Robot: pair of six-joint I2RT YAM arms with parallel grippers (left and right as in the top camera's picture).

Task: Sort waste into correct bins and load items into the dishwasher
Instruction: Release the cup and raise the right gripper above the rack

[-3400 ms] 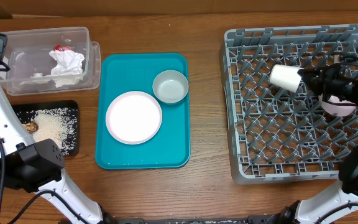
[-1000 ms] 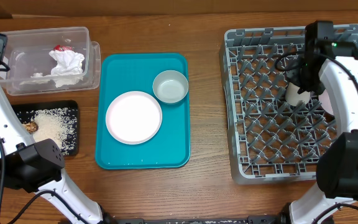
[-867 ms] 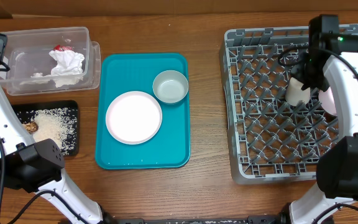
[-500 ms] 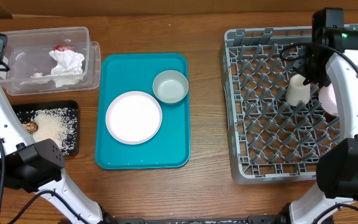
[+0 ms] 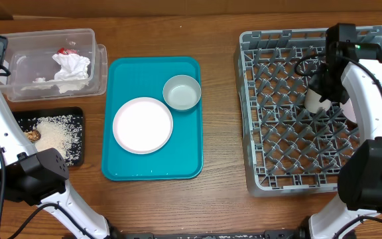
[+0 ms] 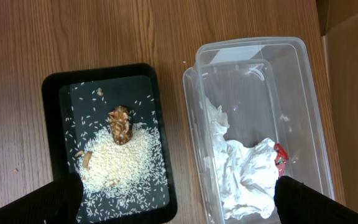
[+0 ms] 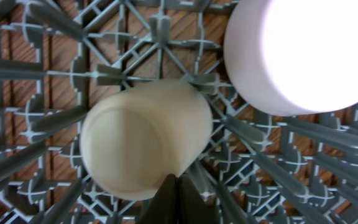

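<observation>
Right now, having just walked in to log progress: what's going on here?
The right gripper hangs shut above a cream cup sitting bottom-up in the dish rack, beside a pink bowl; it isn't holding the cup. The white plate and small bowl wait on the teal tray. The left gripper is open above the rice tray and the clear bin.

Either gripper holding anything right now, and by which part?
Nothing is held. The right gripper is shut and empty beside the cup, which sits in the rack. The left gripper is open and empty.
</observation>
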